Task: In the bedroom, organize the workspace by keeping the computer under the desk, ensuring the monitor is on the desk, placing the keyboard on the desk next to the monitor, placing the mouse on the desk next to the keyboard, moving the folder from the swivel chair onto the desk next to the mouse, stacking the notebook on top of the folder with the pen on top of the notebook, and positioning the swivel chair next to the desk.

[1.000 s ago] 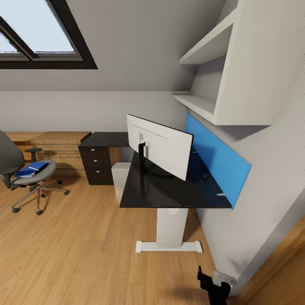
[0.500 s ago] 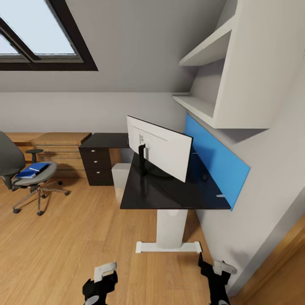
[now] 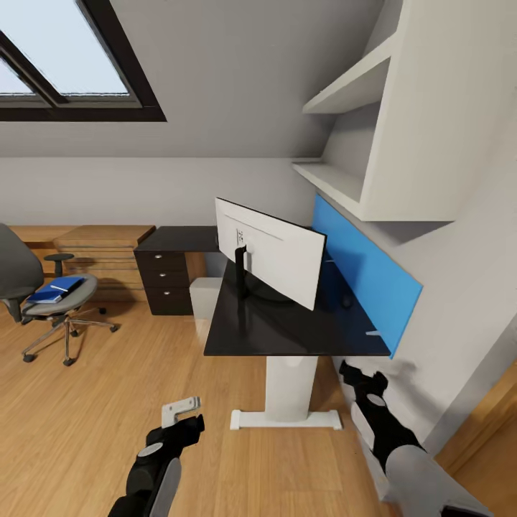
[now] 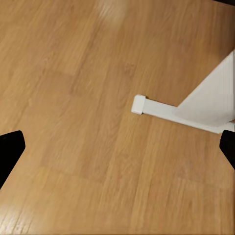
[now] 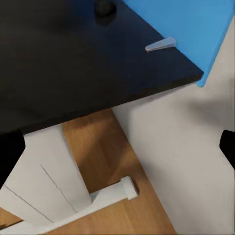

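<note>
In the head view, the black-topped bench (image 3: 287, 327) stands on a white pedestal leg against the right wall, with a blue panel (image 3: 366, 276) along its right edge. The monitor (image 3: 276, 251) stands upright on the bench, its white back turned toward the camera. A pale box that may be the computer (image 3: 205, 296) sits on the floor just past the bench's left end, beside a dark drawer unit (image 3: 166, 276). Well apart to the left, the swivel chair (image 3: 43, 291) stands on the wooden floor (image 3: 108, 402), and on its seat lies the blue folder (image 3: 54, 289) with something thin and white resting on it; I cannot tell whether that is the notebook or the pen. White shelves (image 3: 359, 122) hang above the bench. The left gripper (image 3: 184, 415) hangs low over the floor left of the bench's foot, and the right gripper (image 3: 355, 375) is just below the bench's near right corner; from here I cannot tell how the jaws stand.

In the left wrist view, the jaws stand wide apart and hold nothing, with wooden floor and the white foot of the bench (image 4: 171, 111) between them.

In the right wrist view, the jaws also stand wide apart and empty, above the bench's dark corner (image 5: 98, 63), the blue panel (image 5: 181, 24) and the white leg below.
</note>
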### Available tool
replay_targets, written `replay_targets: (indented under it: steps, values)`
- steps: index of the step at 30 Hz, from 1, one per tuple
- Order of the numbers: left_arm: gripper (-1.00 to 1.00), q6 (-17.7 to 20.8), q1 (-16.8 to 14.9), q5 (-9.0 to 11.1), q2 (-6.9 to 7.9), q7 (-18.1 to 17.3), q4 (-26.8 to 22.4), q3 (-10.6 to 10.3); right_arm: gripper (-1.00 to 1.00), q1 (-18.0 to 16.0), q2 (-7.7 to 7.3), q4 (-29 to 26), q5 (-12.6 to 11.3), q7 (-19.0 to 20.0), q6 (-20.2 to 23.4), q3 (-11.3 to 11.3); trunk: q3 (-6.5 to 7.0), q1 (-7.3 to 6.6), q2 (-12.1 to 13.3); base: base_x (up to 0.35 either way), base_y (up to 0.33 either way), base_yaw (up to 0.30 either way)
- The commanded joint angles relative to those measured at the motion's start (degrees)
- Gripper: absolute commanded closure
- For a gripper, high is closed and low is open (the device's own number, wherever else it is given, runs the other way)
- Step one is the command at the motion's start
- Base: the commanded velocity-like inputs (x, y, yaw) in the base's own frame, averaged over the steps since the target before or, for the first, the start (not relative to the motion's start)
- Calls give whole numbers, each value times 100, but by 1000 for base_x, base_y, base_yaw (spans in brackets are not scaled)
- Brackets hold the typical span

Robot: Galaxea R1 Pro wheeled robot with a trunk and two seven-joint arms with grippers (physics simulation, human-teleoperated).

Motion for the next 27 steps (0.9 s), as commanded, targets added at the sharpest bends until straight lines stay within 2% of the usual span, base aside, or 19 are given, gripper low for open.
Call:
replay_targets:
  steps: [1,3,4,7,8,13,20,27]
  values:
    - [-100,38,-12,67,1,58,-30,-4,-100,-261,-58,20,-26,-18,268,-28,-9,1,-6,0,0,0]
    - [-100,52,-17,72,12,60,-19,-2,-100,-420,-103,86,-36,-31,447,-31,-9,1,-6,0,0,0]
    - [-100,55,-22,77,46,53,292,2,-100,-609,-151,390,-34,-41,645,-28,-9,1,-6,6,0,0]
    - [-100,40,-24,70,58,49,575,-4,-100,-664,-149,580,-15,-41,651,-2,-9,1,-6,99,0,0]
    - [-100,-123,-25,60,57,42,789,-19,-100,-692,-163,721,33,-42,636,8,-9,1,-6,273,-41,0]
    - [-100,-384,-25,57,57,44,934,-30,-100,-699,-182,880,66,-44,627,5,-9,1,-6,298,-67,0]
    - [-100,-487,-25,62,49,36,937,-50,-100,-701,-284,1009,179,-38,613,7,-9,1,-6,315,-103,0]
    - [-100,-491,-25,64,43,18,339,-107,-100,-702,-525,1282,253,-6,117,7,-9,1,-6,319,-117,0]
